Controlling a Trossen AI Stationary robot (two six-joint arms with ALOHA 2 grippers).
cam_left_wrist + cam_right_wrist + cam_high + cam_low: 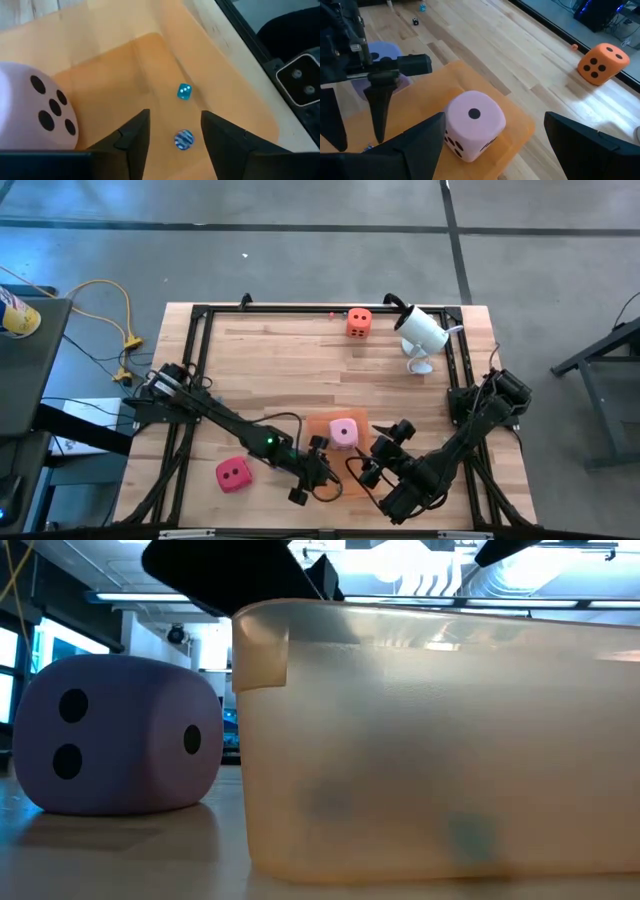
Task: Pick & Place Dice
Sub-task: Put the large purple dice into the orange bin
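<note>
A pink die (343, 432) sits on the floor of a shallow translucent orange tray (322, 424). My left gripper (174, 137) is open, slanting down over the tray's near part. A tiny blue striped die (184, 139) lies between its fingers, touching neither. A tiny cyan die (184, 92) lies just beyond. My right gripper (495, 122) stands wide open beside the pink die (472, 125), from the table's right. The purple die (110, 735) rests on the table beside the tray. The red die (232, 474) is at the near left and the orange die (359, 322) near the far edge.
White mugs stand at the far right of the table, next to the orange die. Two more tiny dice (422, 7) lie on the bare wood. A black frame (200, 310) runs around the table's edges. The middle of the table is bare wood.
</note>
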